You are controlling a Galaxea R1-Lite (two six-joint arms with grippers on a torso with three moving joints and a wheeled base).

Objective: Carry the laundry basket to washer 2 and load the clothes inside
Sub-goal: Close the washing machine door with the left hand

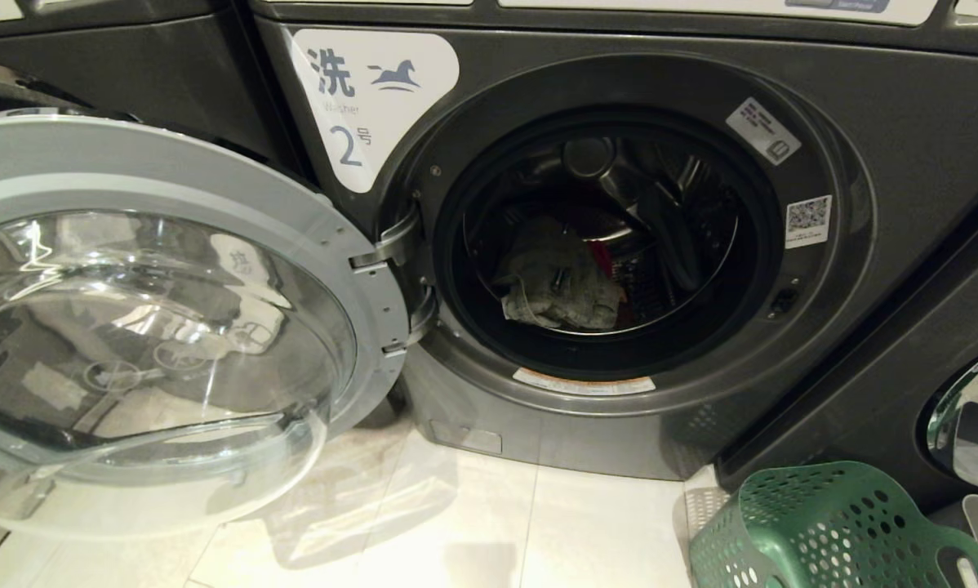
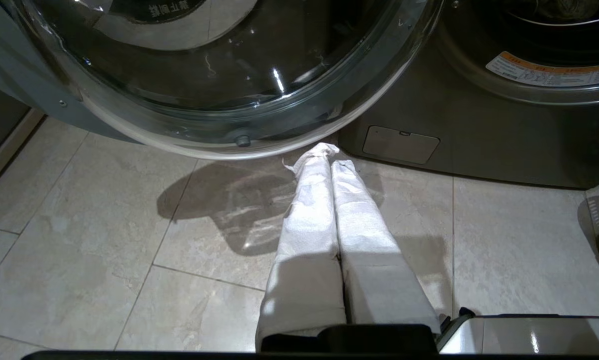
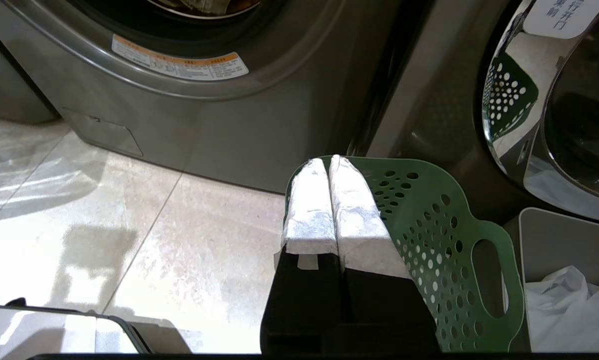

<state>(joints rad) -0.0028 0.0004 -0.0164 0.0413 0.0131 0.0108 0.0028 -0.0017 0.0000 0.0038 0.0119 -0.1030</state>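
Pale tiled floor (image 1: 456,523) fronts dark grey washer 2 (image 1: 701,425), its glass door (image 1: 154,327) swung open at frame left. Clothes (image 1: 562,286) lie in the drum; the green laundry basket (image 1: 824,531) sits lower right. Left hand (image 2: 324,150) and right hand (image 3: 329,161) hang clenched, empty.

washers: 3 (image 1: 905,163) | open doors: 1 (image 1: 171,327) | laundry baskets: 1 (image 1: 824,531) | grippers: 2 (image 2: 329,152)

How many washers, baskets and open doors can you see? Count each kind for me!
Washers: 3, at left, washer 2, and right
Green baskets: 1
Open doors: 1
Total: 5
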